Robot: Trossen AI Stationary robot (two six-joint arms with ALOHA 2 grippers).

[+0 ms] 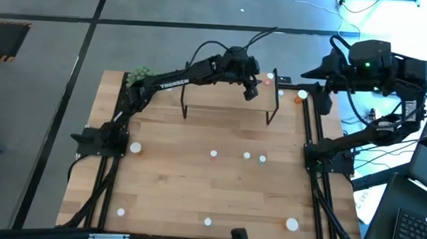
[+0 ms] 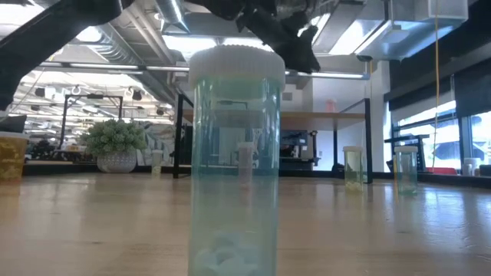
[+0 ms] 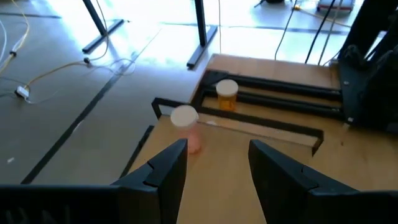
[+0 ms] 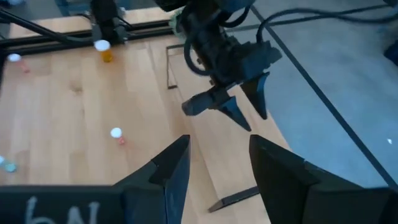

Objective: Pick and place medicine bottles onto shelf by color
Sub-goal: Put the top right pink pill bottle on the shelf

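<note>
My left gripper hangs open above the right part of the shelf, a light-wood board on thin black legs. In the left wrist view its fingers stand apart above the board, short of a pink bottle with a pale cap that stands on the shelf's end. An orange bottle stands on the table beyond. My right gripper is open, held high near the table's far right corner, looking at the left gripper. Several small bottles stand scattered on the tabletop.
A greenish bottle stands right in front of the low camera. Two more bottles stand farther right. A green plant ball sits at the far left corner. Black rails run along the table's sides.
</note>
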